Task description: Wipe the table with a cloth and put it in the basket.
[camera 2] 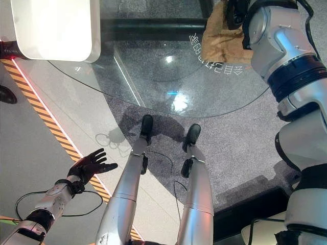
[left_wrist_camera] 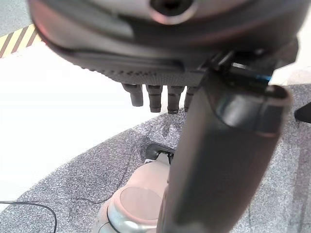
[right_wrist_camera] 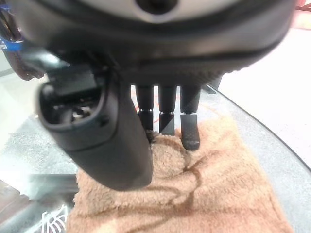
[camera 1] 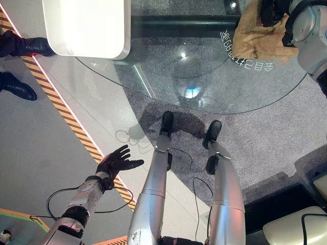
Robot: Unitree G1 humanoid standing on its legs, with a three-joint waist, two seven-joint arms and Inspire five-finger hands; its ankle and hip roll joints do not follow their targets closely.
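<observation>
A tan fluffy cloth (camera 1: 255, 35) lies on the far right part of the round glass table (camera 1: 204, 76). My right hand (camera 1: 271, 13) rests on top of the cloth, and in the right wrist view its fingers (right_wrist_camera: 167, 109) and thumb are closed on a bunched fold of it. My left hand (camera 1: 116, 162) hangs level with the table top over the floor at the lower left, well away from the table. It is open, with spread fingers (left_wrist_camera: 155, 97) holding nothing.
A white object with rounded corners (camera 1: 87, 25) sits at the table's far left edge. A person's dark shoes (camera 1: 18, 46) stand on the floor at the left. A yellow-black striped line (camera 1: 66, 117) runs along the floor. A pale seat corner (camera 1: 291, 229) shows at the lower right.
</observation>
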